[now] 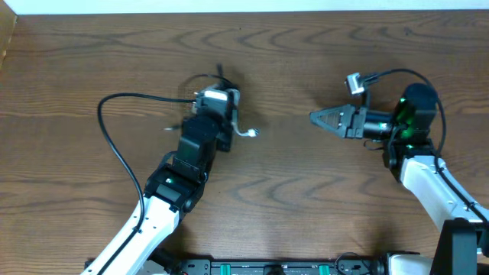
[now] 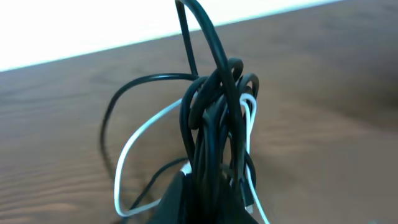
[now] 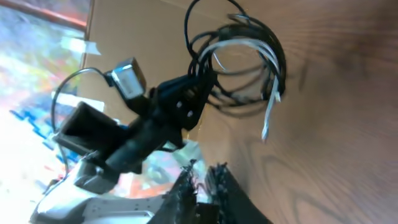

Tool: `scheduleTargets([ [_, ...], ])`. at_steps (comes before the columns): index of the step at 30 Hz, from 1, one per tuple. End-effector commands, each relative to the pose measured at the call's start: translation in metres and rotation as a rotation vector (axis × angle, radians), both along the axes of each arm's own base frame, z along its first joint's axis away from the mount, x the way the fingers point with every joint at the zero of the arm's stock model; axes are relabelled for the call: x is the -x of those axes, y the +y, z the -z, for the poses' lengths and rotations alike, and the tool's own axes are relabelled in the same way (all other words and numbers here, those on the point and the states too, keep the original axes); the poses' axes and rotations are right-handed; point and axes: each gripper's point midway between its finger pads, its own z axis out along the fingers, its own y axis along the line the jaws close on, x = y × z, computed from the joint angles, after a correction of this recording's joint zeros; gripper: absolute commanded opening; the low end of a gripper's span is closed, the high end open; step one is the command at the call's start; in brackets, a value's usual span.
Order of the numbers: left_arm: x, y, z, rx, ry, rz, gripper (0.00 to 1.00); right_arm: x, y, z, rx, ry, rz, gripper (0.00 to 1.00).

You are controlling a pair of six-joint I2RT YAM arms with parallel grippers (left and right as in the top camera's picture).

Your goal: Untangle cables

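The cables [image 2: 214, 130] are a tangled bundle of black cords with one white cord looped through it, lifted off the wooden table. My left gripper [image 2: 208, 194] is shut on the bundle's lower part. From overhead the left wrist hides most of it; a white plug end [image 1: 247, 132] hangs out to the right. In the right wrist view the bundle [image 3: 239, 56] dangles from the left gripper [image 3: 183, 102], its white end [image 3: 268, 118] hanging free. My right gripper [image 1: 312, 117] points left at the bundle from well to its right, apart from it. A narrow gap shows between its fingertips [image 3: 208, 173], with nothing in it.
The left arm's own thick black wire [image 1: 107, 126] arcs over the table to the left of the wrist. The table's back edge [image 1: 244, 14] runs along the top, with a cardboard wall [image 1: 6, 34] at the far left corner.
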Motion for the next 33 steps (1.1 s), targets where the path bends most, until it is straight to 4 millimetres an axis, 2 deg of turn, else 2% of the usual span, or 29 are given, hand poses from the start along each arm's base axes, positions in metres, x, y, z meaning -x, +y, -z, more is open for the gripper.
scheduleTargets([
  [1,0.021,-0.043,0.0,0.127,0.077,0.233,0.08,0.001,0.018,0.004,0.071,-0.239,-0.018,0.21],
  [7,0.044,-0.068,0.004,0.217,0.161,0.391,0.08,0.017,0.055,0.009,0.112,-0.38,-0.09,0.31],
  [14,0.043,-0.07,0.001,0.286,0.187,0.358,0.08,0.032,0.085,0.015,0.141,-0.429,-0.136,0.32],
  [18,0.047,-0.075,-0.001,0.328,0.21,0.377,0.08,0.025,0.089,0.03,0.22,-0.433,-0.085,0.34],
  [27,0.049,-0.077,-0.001,0.458,0.288,0.307,0.08,0.012,0.08,0.054,0.369,-0.506,-0.028,0.35],
  [33,0.062,-0.089,-0.004,0.533,0.354,0.367,0.08,0.014,0.088,0.059,0.417,-0.591,-0.042,0.45],
])
